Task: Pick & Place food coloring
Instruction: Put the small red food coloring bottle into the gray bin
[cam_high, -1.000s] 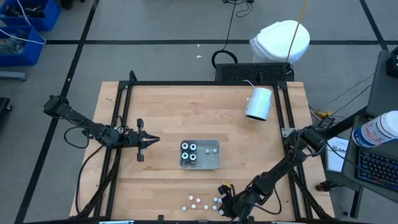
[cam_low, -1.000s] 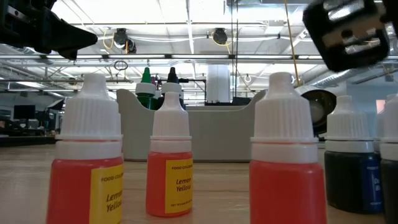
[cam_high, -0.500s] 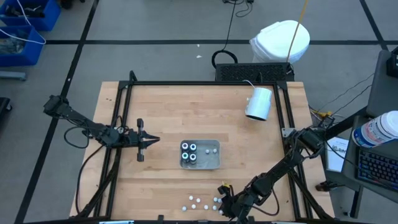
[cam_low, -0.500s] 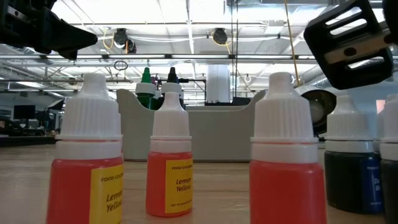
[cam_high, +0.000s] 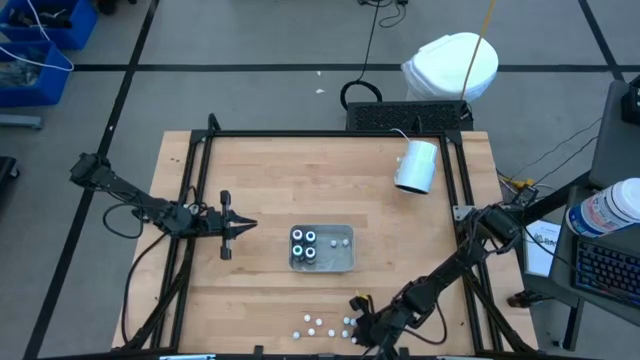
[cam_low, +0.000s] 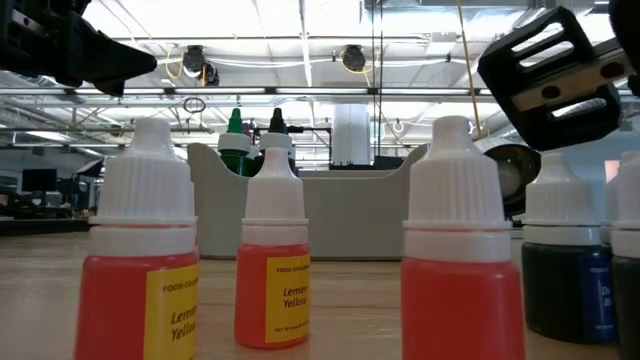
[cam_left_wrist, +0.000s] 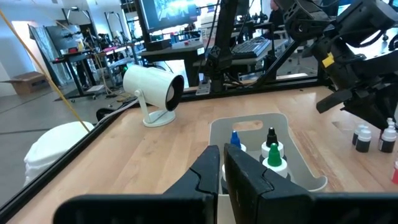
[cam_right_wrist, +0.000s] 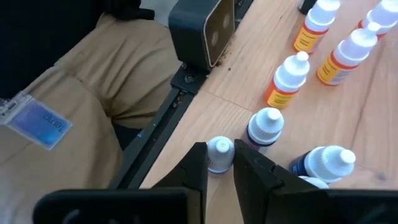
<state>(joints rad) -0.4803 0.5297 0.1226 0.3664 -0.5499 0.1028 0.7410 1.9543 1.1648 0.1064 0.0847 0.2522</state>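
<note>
Right gripper (cam_right_wrist: 219, 165) pinching white-capped food coloring bottle (cam_right_wrist: 219, 153), body hidden; left gripper (cam_left_wrist: 222, 163) pressed together, idle.

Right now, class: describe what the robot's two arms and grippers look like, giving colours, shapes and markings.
Both arms are dark, slender, jointed links. The left gripper ends in two flat black fingers. The right gripper has matching black fingers, with a small yellow marking close behind it.

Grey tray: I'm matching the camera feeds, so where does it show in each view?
High view: the grey tray sits mid-table, bottles in its left end.
Low view: its pale wall stands behind the orange bottles.
Left wrist view: tray straight ahead.
Right wrist view: not in it.
Shared landmark: white lamp.
</note>
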